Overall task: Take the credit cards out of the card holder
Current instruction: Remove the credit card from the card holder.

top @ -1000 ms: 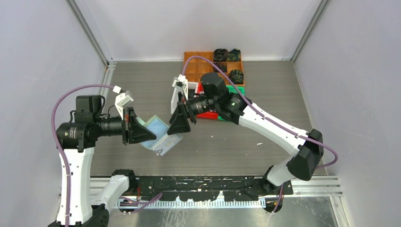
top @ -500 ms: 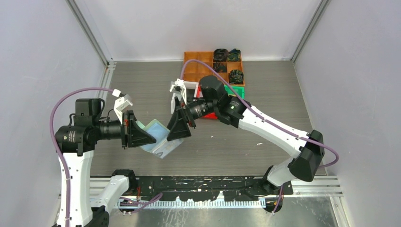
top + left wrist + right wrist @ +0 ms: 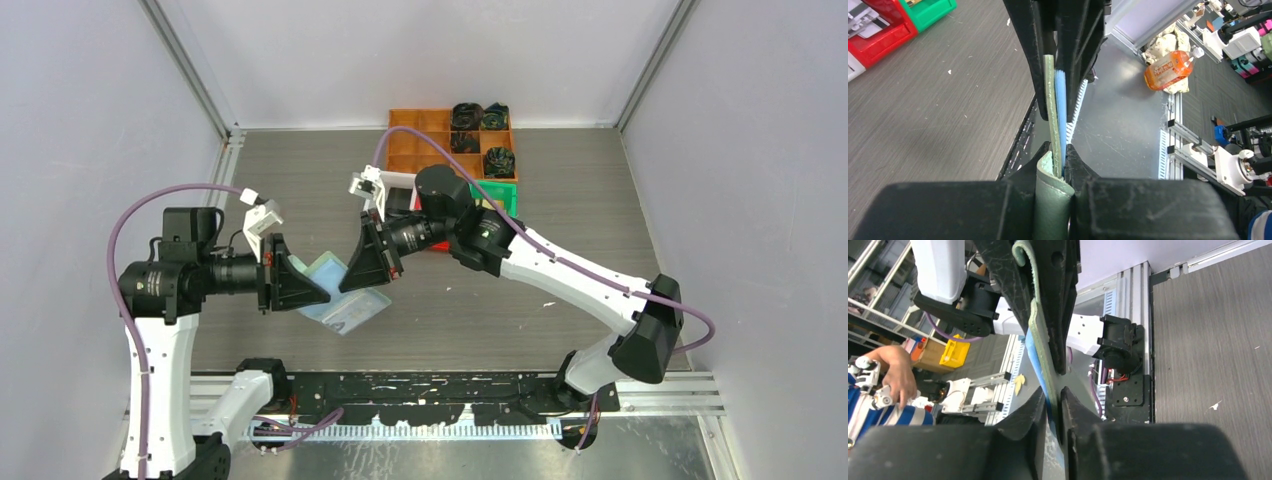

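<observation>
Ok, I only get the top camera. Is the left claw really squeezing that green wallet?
Observer: Yes, the left wrist camera shows the left gripper pinched shut on the card holder, at its green fold.
Operator: And the other claw?
Observer: On the right wrist camera, the right gripper is closed on a thin blue layer beside the green cover.
Operator: Any cards out?
Observer: Something flat and pale lies in the red bin, seen from the left wrist.

No writing can be read in any view; the orange bottle (image 3: 1168,70) beyond the worktop (image 3: 923,100) carries markings too blurred to make out; the card holder (image 3: 1050,125) shows a printed card with markings too small to read.
</observation>
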`<state>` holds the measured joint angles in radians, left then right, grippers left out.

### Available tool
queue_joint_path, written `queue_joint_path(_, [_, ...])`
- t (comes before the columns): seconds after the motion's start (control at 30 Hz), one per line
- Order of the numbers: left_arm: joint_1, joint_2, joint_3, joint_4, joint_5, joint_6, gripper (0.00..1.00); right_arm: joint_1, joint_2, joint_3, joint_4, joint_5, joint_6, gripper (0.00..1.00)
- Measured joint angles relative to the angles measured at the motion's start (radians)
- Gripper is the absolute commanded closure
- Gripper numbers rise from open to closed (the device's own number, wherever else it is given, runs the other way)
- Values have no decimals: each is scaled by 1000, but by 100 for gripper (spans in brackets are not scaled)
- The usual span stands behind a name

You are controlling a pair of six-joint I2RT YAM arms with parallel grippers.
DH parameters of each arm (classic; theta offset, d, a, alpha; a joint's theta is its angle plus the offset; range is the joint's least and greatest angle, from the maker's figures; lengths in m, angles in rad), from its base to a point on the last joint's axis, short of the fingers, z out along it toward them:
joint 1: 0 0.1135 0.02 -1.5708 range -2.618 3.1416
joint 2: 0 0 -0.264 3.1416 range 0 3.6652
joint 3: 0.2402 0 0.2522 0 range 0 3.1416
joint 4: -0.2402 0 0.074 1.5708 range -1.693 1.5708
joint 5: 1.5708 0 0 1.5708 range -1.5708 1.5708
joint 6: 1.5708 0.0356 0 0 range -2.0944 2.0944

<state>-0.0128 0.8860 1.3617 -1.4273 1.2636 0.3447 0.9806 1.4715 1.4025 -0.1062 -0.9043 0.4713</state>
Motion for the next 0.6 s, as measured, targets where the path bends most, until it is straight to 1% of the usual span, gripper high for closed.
queue_joint_path(0.03, [0, -3, 1, -3, -1, 4, 88, 0, 5, 2, 21, 14, 29, 97])
queue_joint_path(0.07, [0, -3, 2, -3, -4, 6, 74, 1, 7, 3, 30, 21, 42, 99])
queue_joint_path(0.1, [0, -5, 6, -5, -9, 8, 51, 2, 8, 3, 33, 31, 64, 99])
queue_joint_path(0.17, [2, -7, 12, -2, -15, 18, 19, 6, 8, 3, 44, 63, 97, 99])
queue_joint_path(0.2, [2, -7, 14, -5, -14, 21, 6, 8, 7, 2, 54, 85, 110, 99])
queue_joint_path(0.23, [2, -8, 15, -2, -17, 6, 1, 9, 3, -6, 68, 110, 123, 99])
queue_joint_path(0.37, [2, -16, 14, 21, -21, -40, 0, 12, -56, -92, 159, 248, 188, 99])
queue_joint_path(0.53, [2, -63, -30, 115, -6, -144, 5, 12, -161, -273, 389, 409, 313, 99])
queue_joint_path(0.6, [2, -91, -66, 161, 5, -193, 7, 13, -181, -318, 463, 450, 356, 99])
